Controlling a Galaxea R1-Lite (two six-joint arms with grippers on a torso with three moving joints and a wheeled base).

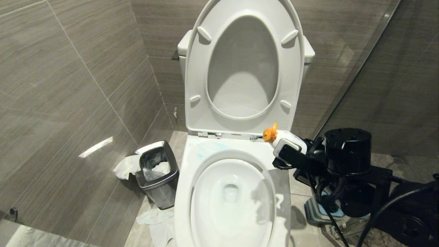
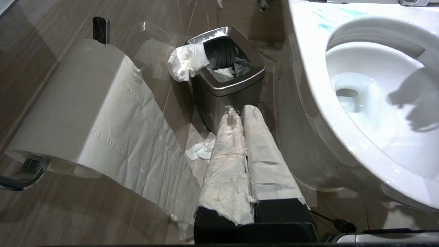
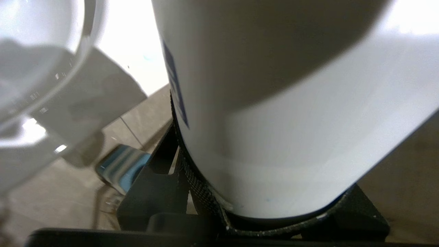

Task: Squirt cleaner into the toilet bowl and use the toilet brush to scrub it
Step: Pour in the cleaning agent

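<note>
The right gripper (image 1: 286, 151) has its fingers clamped around a white bottle (image 1: 289, 140), held at the bowl's (image 1: 185, 178) right rear corner. Its orange nozzle (image 1: 270, 133) points left over the rim, short of the basin. The left gripper (image 2: 238, 113), fingers pressed together, hangs near the bin (image 2: 226, 87).
</note>
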